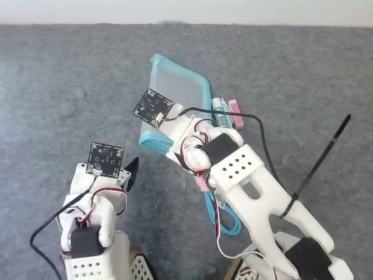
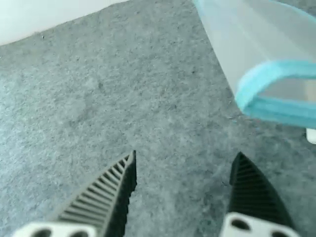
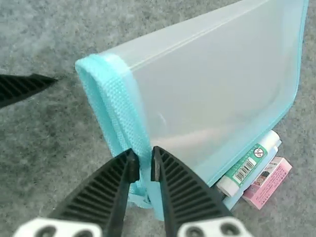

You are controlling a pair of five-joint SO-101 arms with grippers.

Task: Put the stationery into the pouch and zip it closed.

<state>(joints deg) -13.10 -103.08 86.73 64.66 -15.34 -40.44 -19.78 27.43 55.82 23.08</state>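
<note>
The grey felt surface [image 1: 52, 87] carried everything. The right arm [image 1: 250, 181] stretched from the near right corner diagonally across it toward the middle, its wrist bent down over the near end of the pouch [image 1: 178, 87]. The left arm [image 1: 93, 221] stood at the near left, folded back with its wrist pointing forward and slightly down, well short of the pouch. The pouch, translucent with teal edging, lay near the middle of the surface. In the left wrist view its near end [image 2: 266, 84] appeared lifted off the felt. The right gripper [image 3: 142, 165] had its fingers clenched on the pouch's teal zipper edge [image 3: 116, 113], the black ribbed pads pressed to either side of the fabric. The left gripper [image 2: 186, 162] hung over bare felt with its fingers released, spread well apart and grasping nothing; one of its tips also showed in the right wrist view, near the pouch's corner but apart from it. A teal loop [image 1: 228, 220] lay on the felt under the right arm. The stationery sat outside the pouch, just beside its long right-hand edge: a white tube [image 3: 247, 165] with a green label, touching the pouch's edging, and next to it a small pink box [image 3: 269, 181].
</note>
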